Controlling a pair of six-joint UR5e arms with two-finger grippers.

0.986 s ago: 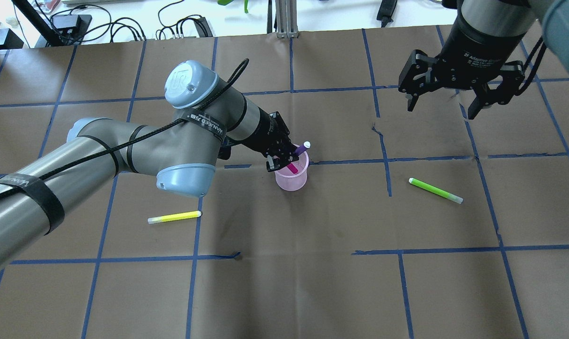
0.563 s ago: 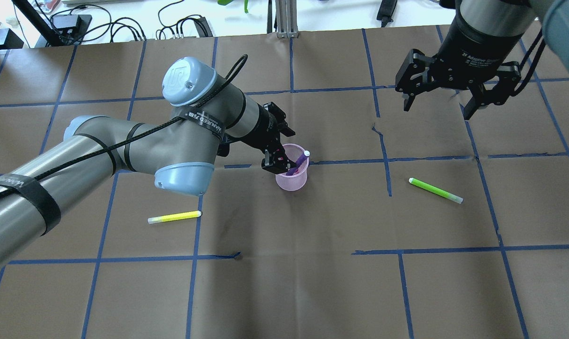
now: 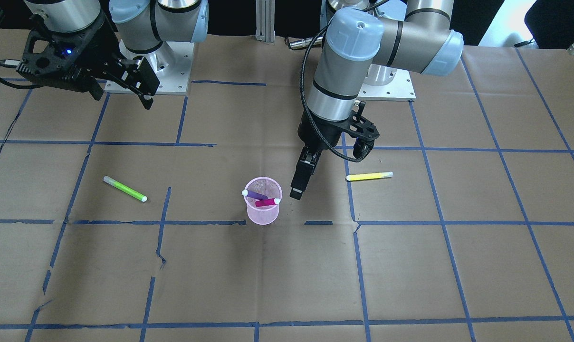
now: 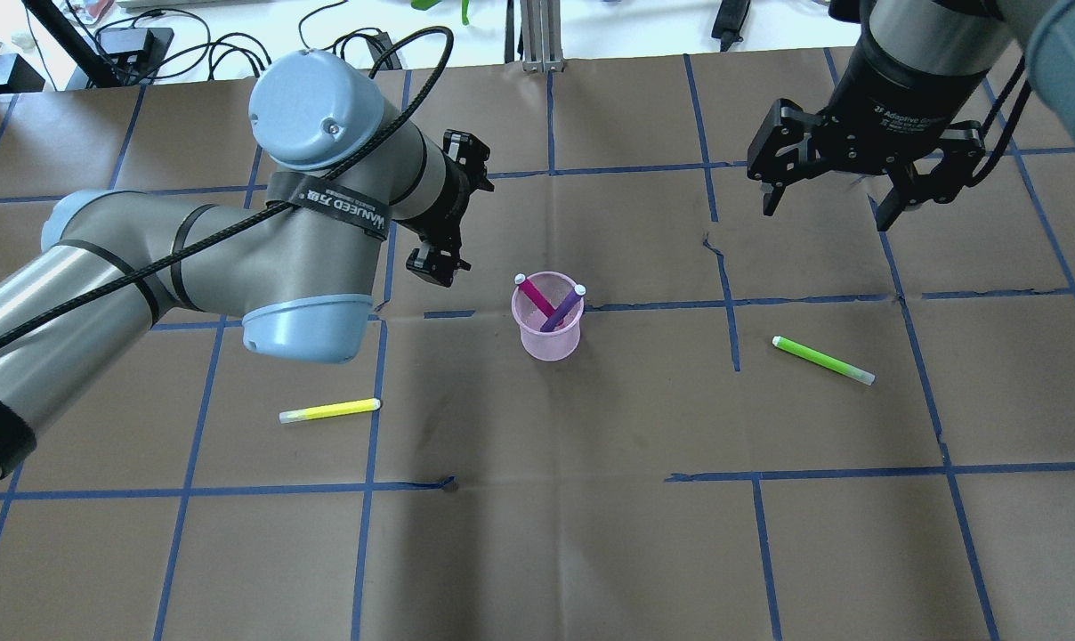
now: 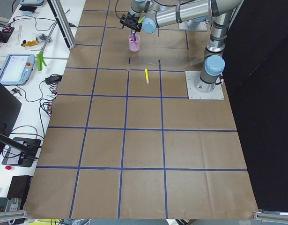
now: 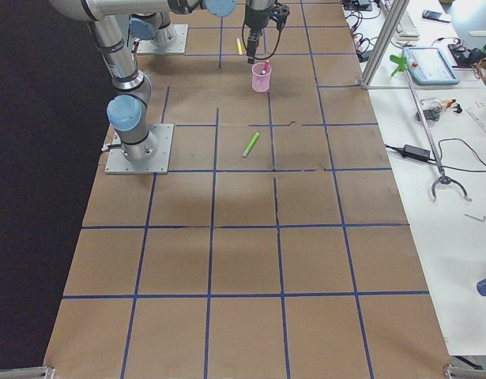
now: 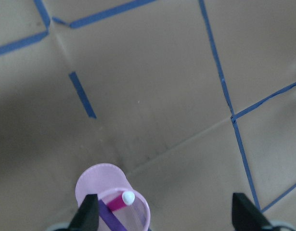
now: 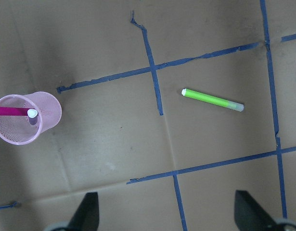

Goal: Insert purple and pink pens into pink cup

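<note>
The pink mesh cup stands upright near the table's middle. The pink pen and the purple pen lean crossed inside it, white caps up. In the front view, the cup holds the purple pen and the pink pen. My left gripper is open and empty, raised beside the cup and apart from it. In its wrist view, the cup sits between the spread fingers. My right gripper is open and empty, high over the far right.
A yellow pen lies on the brown paper to the cup's near left. A green pen lies to the cup's right and shows in the right wrist view. Cables and gear lie beyond the table's far edge.
My left gripper let go of the purple pen, which now rests in the cup, and drew back up and to the left. The right arm barely moved.
</note>
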